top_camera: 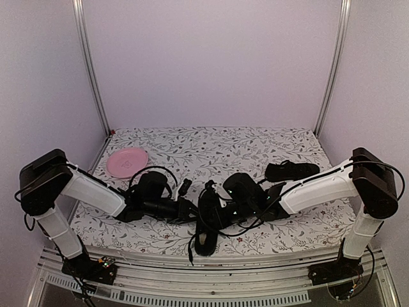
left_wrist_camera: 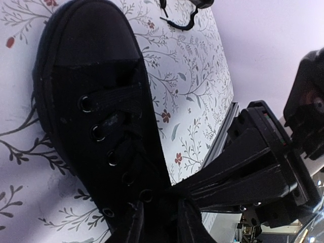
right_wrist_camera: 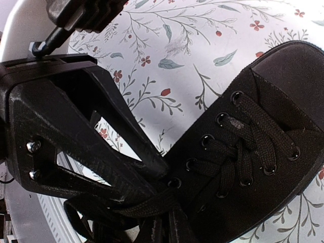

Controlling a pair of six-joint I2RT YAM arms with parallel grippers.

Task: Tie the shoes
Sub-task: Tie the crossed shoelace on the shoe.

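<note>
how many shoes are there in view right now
2. The near shoe lies front and centre, between the two arms. The far shoe lies further back on the right. No others seem hidden.

White arm links [top_camera: 96,190], blk grippers [right_wrist_camera: 164,197], cables [top_camera: 160,169].

Both shoes are plain black all over, the near shoe [top_camera: 206,236] and the far shoe [top_camera: 291,170] alike, with black laces [right_wrist_camera: 243,157] and dark eyelets [left_wrist_camera: 85,103]. The plate [top_camera: 126,162] is pink. The tablecloth [top_camera: 211,144] is white, printed with grey-green leafy sprigs and small red flowers. The arms [top_camera: 96,188] are white with black joints, and the walls [top_camera: 211,64] are pale lilac.
</note>
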